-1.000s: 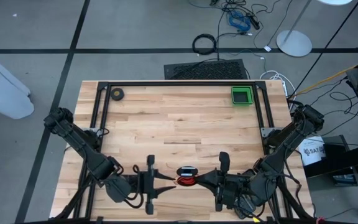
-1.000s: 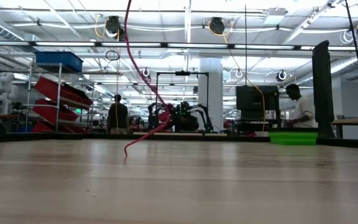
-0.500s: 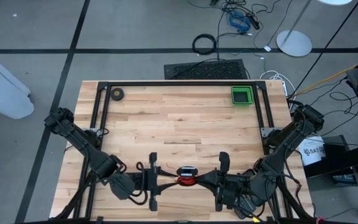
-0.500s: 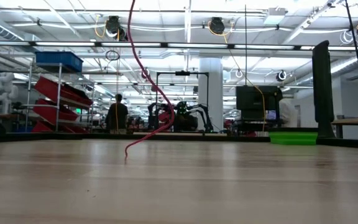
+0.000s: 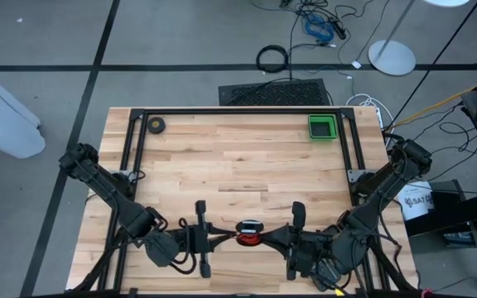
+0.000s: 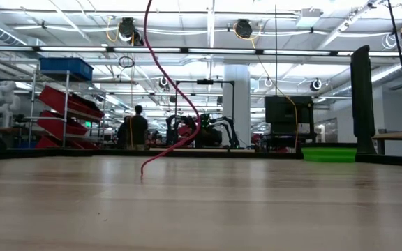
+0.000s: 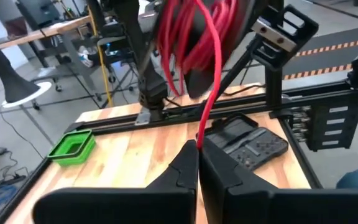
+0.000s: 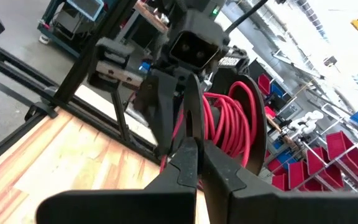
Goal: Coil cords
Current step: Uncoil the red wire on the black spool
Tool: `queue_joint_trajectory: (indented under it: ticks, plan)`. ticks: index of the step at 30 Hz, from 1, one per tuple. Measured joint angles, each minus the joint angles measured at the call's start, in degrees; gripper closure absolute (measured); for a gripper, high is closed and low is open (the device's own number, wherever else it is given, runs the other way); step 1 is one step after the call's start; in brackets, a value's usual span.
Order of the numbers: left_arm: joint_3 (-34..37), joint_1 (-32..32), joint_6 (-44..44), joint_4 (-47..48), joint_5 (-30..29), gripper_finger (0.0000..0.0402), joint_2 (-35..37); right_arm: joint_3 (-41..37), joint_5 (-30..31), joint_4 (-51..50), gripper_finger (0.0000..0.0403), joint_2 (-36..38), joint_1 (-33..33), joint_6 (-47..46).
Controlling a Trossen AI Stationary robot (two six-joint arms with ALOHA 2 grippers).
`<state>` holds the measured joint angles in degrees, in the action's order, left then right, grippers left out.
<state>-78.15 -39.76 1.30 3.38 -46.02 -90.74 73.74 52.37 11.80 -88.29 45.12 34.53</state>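
- We see a green tray (image 5: pixel 322 127) at about two o'clock on the tabletop (image 5: pixel 238 165), near the far right corner; nothing shows inside it from above, and the left wrist view (image 7: pixel 72 147) shows only its rim and a dark inside.
- The cords (image 5: pixel 248 234), a small coil of red wire around a dark bundle, are held up in the air at six o'clock, above the near edge of the tabletop, between the two pincers.
- The left pincer (image 5: pixel 226 238) reaches in from the coil's nine o'clock side; its fingers (image 7: pixel 185 167) are pressed together, with a red strand running down into the seam between them.
- The right pincer (image 5: pixel 270 237) meets the coil from three o'clock, its fingers (image 8: pixel 188 158) closed tight against the red loops (image 8: pixel 229 127).
- Compared with a second ago, we find the left pincer has moved in toward the coil and closed from a half-spread stance; the right pincer has stayed shut in place.
- In the low view a red strand (image 6: pixel 169 84) hangs from above and now bulges further to the right than before.
- A small dark tape roll (image 5: pixel 156 125) lies at ten o'clock.
- We cannot make out from above where the fingertips end and the wire begins, and the low view cuts off both arms, showing only the strand.
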Motion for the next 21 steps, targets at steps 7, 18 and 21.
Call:
queue_joint_trajectory:
  ticks: [7, 18, 21]
  plan:
    - [0.00, -2.22, 5.33, -4.01, -2.31, 0.0398, 0.37, 0.00, 0.03, -3.43, 0.0403, -0.01, -0.95, -3.51]
    - [-0.02, -6.19, 17.42, -6.27, -11.60, 0.0399, 0.68, -0.01, -6.06, -4.32, 0.0403, -0.01, -2.48, -8.15]
    - [-0.02, -6.54, 19.10, -6.99, -13.97, 0.0400, 0.68, 0.02, -9.60, -5.21, 0.0403, -0.01, -3.63, -10.74]
